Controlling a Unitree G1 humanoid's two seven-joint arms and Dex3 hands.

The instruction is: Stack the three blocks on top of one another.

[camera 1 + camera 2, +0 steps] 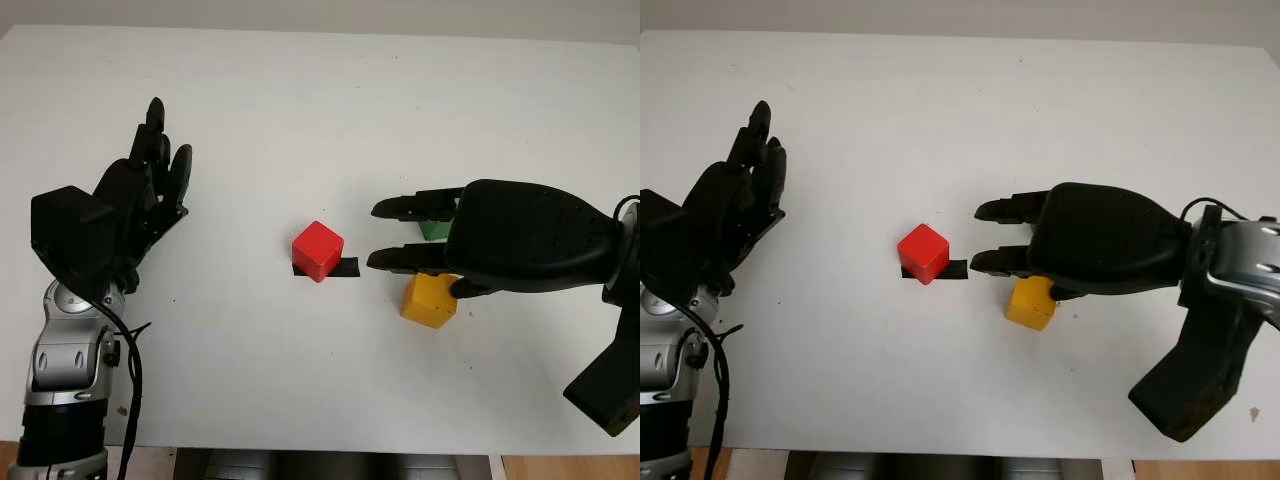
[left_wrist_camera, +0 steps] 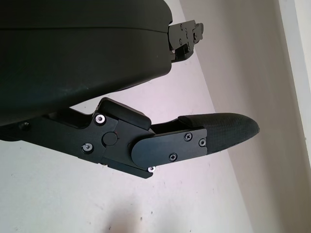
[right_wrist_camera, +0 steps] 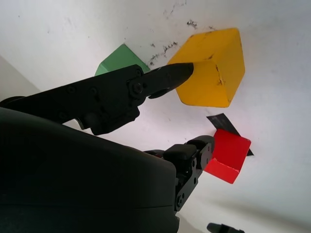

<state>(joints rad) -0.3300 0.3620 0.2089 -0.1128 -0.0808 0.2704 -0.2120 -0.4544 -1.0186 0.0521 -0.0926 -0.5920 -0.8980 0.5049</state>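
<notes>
A: Where do your hands stand?

B: Your right hand (image 1: 415,235) hovers over the right half of the white table (image 1: 300,100), holding nothing, its fingers (image 1: 400,260) open and stretched toward the left. It hangs above the yellow block (image 1: 428,299), which sits on the near side of it, and partly covers the green block (image 1: 434,229) on the far side. Your left hand (image 1: 150,175) is raised at the far left, open and idle, well apart from everything.

A: And the third block?

B: The red block (image 1: 317,250) sits near the table's middle, just left of your right fingertips, on a strip of black tape (image 1: 345,268). All three blocks are on the table, none stacked yet.

A: What could go wrong?

B: You have yellow and green close together beneath one broad hand. If you come down for either, a finger may well nudge the neighbour and turn it. Reach left for red and a fingertip could push it off the tape before you close. Your own hand also hides most of the green block from the head camera, so I judge you would be closing on it half blind; check the right wrist view first
</notes>
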